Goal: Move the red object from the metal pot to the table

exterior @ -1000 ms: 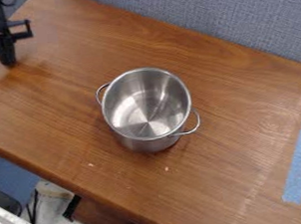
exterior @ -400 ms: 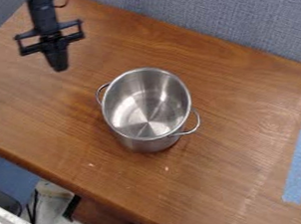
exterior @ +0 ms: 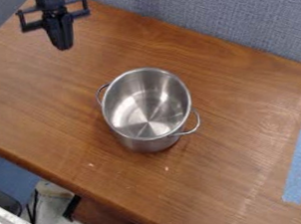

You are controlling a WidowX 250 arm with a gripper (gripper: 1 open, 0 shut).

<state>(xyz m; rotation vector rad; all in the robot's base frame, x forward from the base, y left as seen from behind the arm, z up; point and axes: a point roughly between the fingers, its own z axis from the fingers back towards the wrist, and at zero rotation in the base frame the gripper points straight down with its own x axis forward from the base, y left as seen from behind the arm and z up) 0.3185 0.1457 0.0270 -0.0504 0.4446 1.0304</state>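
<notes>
On the table (exterior: pixel 59 103) stands one metal pot (exterior: pixel 147 107); one tool (exterior: pixel 60 41), jaws closed, hangs above the far-left corner.

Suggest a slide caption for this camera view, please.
Shut gripper above the table's far corner; steel pot looks empty.

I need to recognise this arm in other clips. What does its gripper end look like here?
Only the gripper shows, at the top left over the table: all black, a short crossbar with a narrow dark tip of fingers tapering below. No cables, markings or colours are discernible at this resolution.
</notes>
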